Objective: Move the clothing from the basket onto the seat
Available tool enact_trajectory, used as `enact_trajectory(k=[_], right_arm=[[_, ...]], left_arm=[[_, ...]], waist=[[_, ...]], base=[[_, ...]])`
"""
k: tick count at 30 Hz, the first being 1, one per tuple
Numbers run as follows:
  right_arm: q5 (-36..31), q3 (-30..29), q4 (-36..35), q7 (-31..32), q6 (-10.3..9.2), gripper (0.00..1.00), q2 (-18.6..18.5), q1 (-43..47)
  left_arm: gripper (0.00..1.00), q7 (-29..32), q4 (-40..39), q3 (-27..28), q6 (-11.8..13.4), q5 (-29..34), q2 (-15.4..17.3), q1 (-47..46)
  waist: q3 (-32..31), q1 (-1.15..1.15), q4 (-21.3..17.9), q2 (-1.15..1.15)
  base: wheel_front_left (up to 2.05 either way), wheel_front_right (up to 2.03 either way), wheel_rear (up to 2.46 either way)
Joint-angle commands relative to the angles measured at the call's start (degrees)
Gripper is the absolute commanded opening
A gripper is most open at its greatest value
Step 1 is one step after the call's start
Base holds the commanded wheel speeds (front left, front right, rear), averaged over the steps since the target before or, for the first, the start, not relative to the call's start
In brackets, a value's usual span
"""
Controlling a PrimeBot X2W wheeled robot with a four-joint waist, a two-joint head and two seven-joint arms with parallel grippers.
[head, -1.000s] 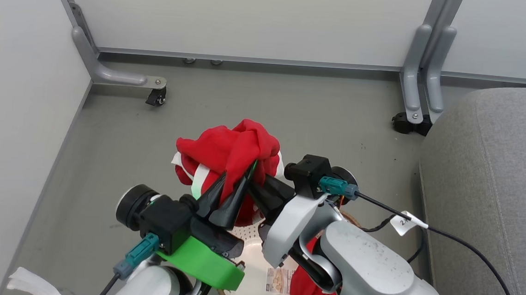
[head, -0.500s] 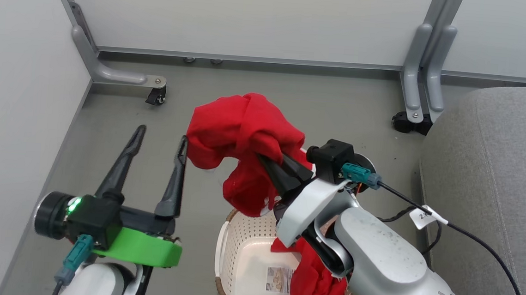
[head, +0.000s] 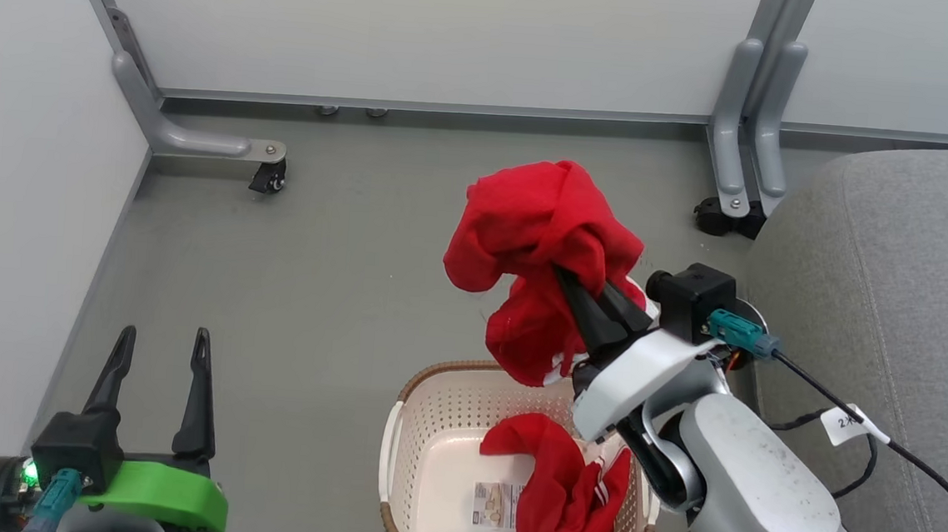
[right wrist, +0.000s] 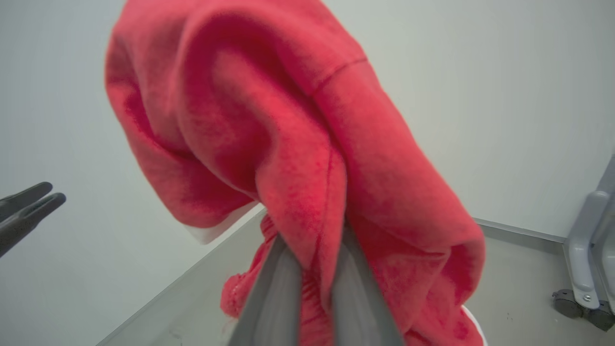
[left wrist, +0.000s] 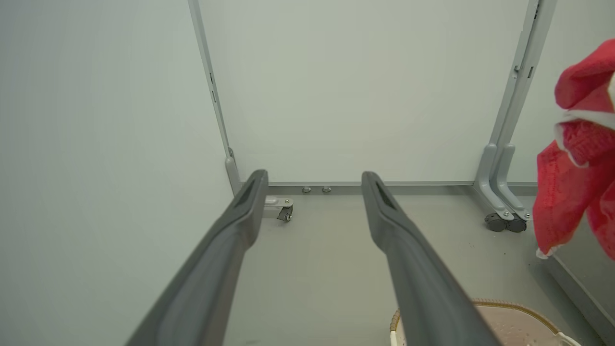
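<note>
Head view: right hand (head: 577, 282) clamps one red garment (head: 540, 220) above the basket (head: 448, 394); second garment (head: 561, 506) lies inside (seat (head: 900, 262), three o'clock, holds nothing yet); left hand (head: 165, 333) spread, empty.

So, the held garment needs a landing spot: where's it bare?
The seat right of the right end effector is bare. Floor between the basket and the left end effector is bare too. The basket's right half is crowded by a red garment.
</note>
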Motion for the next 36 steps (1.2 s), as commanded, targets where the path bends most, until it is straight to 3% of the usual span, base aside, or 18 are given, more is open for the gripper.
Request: enact_trajectory(k=[1, 8, 14, 26, 36], right_arm=[[-0.78, -0.86, -1.26, 0.55, 0.00, 0.00, 0.01, 1.43], [-3.25, -4.18, -6.30, 3.07, 0.00, 0.00, 0.12, 5.27], [-5.03, -6.52, -10.01, 4.49, 0.00, 0.00, 0.18, 7.35], [-7.29, -12.23, -14.49, 5.51, 0.00, 0.00, 0.86, 10.63], [-7.73, -18.68, -16.24, 4.63, 0.00, 0.00, 1.94, 13.71]], left_arm=[[1.00, -0.15, 0.40, 0.73, -0.24, -0.08, -0.24, 1.20], [1.00, -0.15, 1.98, 2.33, -1.36, 0.74, -1.15, 2.44], [1.00, -0.16, 2.08, 3.60, -2.15, 1.68, -1.90, 2.13], [1.00, -0.16, 1.20, 4.85, -3.34, 3.51, -1.70, 0.40], [1.00, 0.16, -0.35, 4.90, -3.57, 4.30, -0.21, -0.85]], waist=[[-0.07, 0.00, -0.58, 0.00], [0.70, 0.00, -3.40, 0.00], [2.26, 0.00, -8.07, 0.00], [6.18, 0.00, -22.02, 0.00], [9.41, 0.00, -31.26, 0.00]], base=[[0.00, 0.00, 0.00], [0.00, 0.00, 0.00], [0.00, 0.00, 0.00], [0.00, 0.00, 0.00], [0.00, 0.00, 0.00]])
